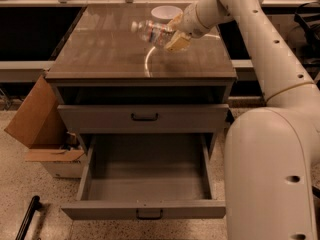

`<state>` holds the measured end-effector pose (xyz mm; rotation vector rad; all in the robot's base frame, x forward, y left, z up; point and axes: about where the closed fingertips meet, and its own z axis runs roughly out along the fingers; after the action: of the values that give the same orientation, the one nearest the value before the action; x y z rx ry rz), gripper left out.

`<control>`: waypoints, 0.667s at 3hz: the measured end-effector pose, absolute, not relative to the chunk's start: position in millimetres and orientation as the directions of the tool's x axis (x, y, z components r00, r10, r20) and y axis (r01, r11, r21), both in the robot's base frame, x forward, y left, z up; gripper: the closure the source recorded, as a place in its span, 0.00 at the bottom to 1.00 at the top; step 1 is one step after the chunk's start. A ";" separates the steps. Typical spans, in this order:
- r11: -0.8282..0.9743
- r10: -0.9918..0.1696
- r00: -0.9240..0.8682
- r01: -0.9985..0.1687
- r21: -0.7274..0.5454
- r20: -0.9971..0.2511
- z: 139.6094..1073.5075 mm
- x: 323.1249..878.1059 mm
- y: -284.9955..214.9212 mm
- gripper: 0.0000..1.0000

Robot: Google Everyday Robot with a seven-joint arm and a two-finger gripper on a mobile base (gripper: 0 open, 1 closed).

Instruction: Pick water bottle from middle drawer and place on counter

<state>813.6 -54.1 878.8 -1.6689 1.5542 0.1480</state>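
Note:
The water bottle is a clear crinkled bottle, lying tilted with its cap end toward the left, just let go over the counter. My gripper is opening at the bottle's right end, over the counter's far right part. The counter shows a bright curved reflection just below the bottle. The open drawer is pulled out at the bottom front; its grey floor holds nothing. A shut drawer with a dark handle sits above it.
A white bowl stands at the counter's back, just behind the bottle. A brown cardboard box leans at the cabinet's left. My white arm and base fill the right side. A dark bar lies on the floor at lower left.

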 end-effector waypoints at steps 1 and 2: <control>0.117 -0.777 0.212 -0.877 -0.467 -0.593 873.1 822.1 -52.8 0.00; 0.119 -0.778 0.211 -0.875 -0.469 -0.592 873.3 823.6 -54.0 0.00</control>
<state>823.6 -54.0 873.3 -1.6643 1.5737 0.1492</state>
